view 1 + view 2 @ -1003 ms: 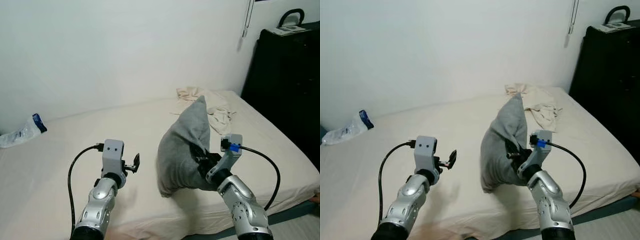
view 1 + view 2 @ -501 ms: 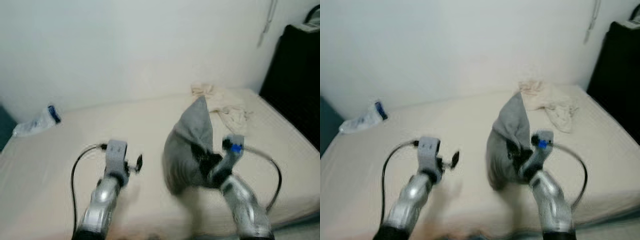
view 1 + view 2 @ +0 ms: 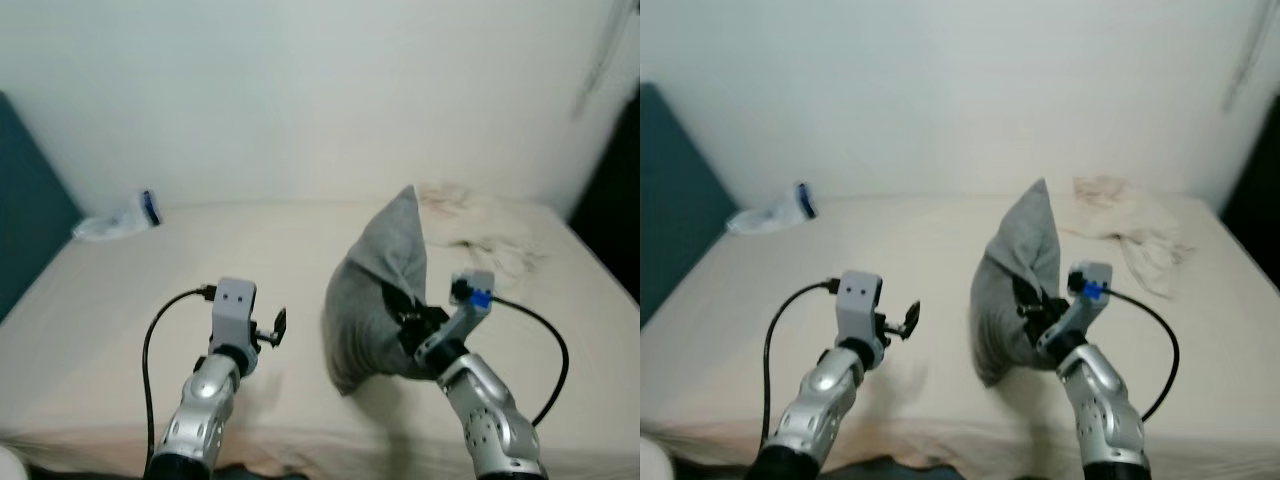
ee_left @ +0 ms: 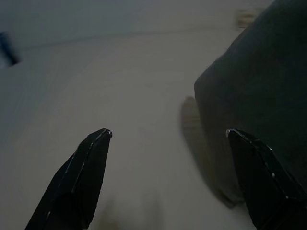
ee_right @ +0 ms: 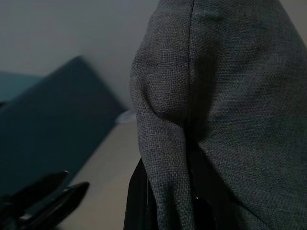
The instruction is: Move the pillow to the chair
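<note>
One grey woven pillow (image 3: pixel 380 290), upright | right gripper (image 3: pixel 408 322) pinches it | left gripper (image 4: pixel 168 139) spread, empty

Along our left tool (image 4: pixel 168 139) we see its two black fingers (image 4: pixel 79 177) spread wide apart, with pale bed (image 4: pixel 124 86) sheet between them. The grey pillow (image 4: pixel 259 91) rises just behind one fingertip, its rounded lower corner hanging above the sheet and throwing a soft shadow there. That finger does not touch the fabric. Near the bed's far edge sits a small dark blue object (image 4: pixel 7 48), blurred.
</note>
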Robot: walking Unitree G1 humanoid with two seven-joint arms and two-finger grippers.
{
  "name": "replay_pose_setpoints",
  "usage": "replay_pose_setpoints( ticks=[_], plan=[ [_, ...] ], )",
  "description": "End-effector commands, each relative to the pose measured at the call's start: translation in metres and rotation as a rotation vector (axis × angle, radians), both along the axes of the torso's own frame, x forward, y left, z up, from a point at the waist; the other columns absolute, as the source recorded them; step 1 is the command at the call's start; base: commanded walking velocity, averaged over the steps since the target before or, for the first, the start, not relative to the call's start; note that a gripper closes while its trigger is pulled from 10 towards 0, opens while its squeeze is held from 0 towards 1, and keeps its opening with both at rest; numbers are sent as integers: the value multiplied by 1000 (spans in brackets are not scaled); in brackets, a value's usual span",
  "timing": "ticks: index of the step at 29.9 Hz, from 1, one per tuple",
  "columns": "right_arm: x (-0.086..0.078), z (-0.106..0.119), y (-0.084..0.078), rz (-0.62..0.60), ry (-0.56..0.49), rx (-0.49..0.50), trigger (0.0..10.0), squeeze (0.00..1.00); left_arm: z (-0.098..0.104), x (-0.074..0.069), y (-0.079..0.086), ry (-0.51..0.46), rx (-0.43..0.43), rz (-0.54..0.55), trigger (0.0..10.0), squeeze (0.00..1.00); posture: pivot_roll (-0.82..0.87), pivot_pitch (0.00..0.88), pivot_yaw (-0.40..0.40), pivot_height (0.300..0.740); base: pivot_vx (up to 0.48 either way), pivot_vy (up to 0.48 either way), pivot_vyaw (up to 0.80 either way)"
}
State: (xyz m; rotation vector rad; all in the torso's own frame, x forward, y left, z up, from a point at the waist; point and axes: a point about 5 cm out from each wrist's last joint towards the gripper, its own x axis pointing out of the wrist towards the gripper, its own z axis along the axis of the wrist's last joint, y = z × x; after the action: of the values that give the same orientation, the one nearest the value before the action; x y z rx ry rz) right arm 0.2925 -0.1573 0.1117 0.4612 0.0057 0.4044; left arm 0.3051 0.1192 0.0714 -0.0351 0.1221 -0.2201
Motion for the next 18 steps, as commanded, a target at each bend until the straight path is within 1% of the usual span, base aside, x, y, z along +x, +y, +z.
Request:
replay_pose_setpoints(
  ticks=[1, 7, 11, 12, 14, 15, 17, 18],
  plan=[
    [3, 22, 15, 74, -109, 47, 10000, 0, -7, -3, 6, 35, 15, 15, 10000, 0, -126, 25, 75, 740, 0, 0, 650],
    [3, 18, 16, 76, -92, 36, 10000, 0, -7, -2, 7, 36, 21, 18, 10000, 0, -120, 23, 74, 740, 0, 0, 654],
    [6, 11, 17, 56, -26, 13, 10000, 0, -6, -3, 7, 35, 28, 5, 10000, 0, -120, 22, 75, 740, 0, 0, 0],
    [6, 11, 17, 56, -26, 13, 10000, 0, -6, -3, 7, 35, 28, 5, 10000, 0, -120, 22, 75, 740, 0, 0, 0],
    [7, 10, 16, 50, -21, 10, 10000, 0, -6, -3, 6, 34, 25, -3, 10000, 0, -121, 23, 76, 740, 0, -307, 0],
    [6, 10, 16, 49, -24, 11, 10000, 0, -6, -4, 4, 41, 61, -19, 10000, 0, -121, 23, 75, 740, 0, -465, 0],
    [6, 10, 16, 49, -25, 10, 10000, 0, -6, -4, 4, 42, 74, -23, 10000, 0, -121, 23, 75, 740, 0, -465, 0],
    [5, 10, 16, 48, -24, 13, 10000, 0, -7, -3, 5, 46, 65, -9, 10000, 0, -122, 26, 76, 740, 0, -465, 0]
  ],
)
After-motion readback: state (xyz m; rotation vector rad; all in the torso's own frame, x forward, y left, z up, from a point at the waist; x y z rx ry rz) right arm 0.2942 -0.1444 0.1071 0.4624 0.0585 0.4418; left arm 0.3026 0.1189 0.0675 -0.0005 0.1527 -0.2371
